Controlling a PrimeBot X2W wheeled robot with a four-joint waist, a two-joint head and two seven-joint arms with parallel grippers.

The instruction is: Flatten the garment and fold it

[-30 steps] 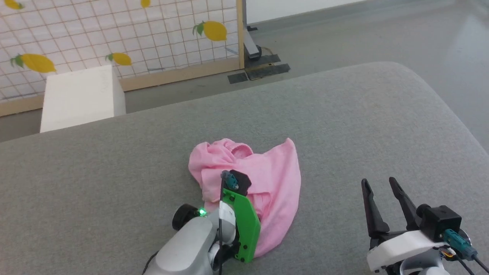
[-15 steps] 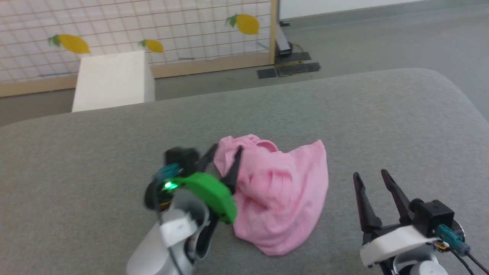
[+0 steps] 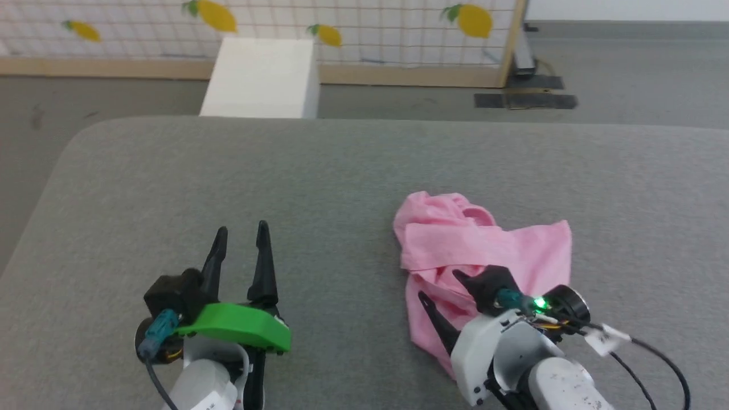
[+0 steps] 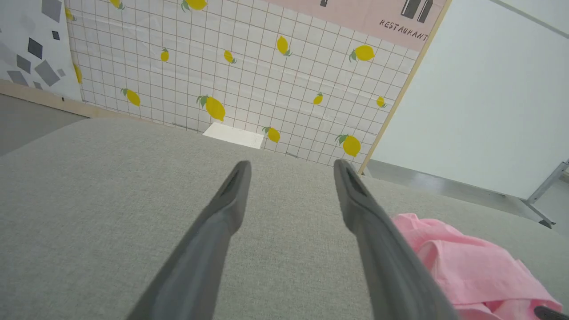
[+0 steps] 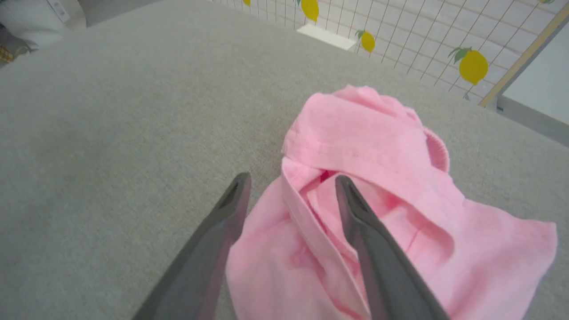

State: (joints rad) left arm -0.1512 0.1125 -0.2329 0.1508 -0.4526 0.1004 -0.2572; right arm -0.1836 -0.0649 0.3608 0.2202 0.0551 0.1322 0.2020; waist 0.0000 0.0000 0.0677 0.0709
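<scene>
The garment [image 3: 484,245] lies crumpled in a pink heap on the grey padded surface [image 3: 285,171], with a gathered hem at its far side. My right gripper [image 3: 441,286] is open at the heap's near left edge. In the right wrist view a fold of the garment [image 5: 369,146] runs between the two fingers of the right gripper [image 5: 292,178]; I cannot tell if they touch it. My left gripper [image 3: 242,230] is open and empty over bare surface, well left of the garment. In the left wrist view the left gripper [image 4: 291,163] has the garment [image 4: 462,266] at its lower right.
Beyond the surface's far edge a white box [image 3: 262,77] stands on the floor before a lemon-print grid panel [image 3: 370,23]. A black floor plate [image 3: 524,99] lies at the panel's right end. The surface's rounded far left corner [image 3: 74,142] is in view.
The head camera has swung. My left gripper opened, let go of the garment and drew away to its left. My right gripper came from beside the garment onto its near edge.
</scene>
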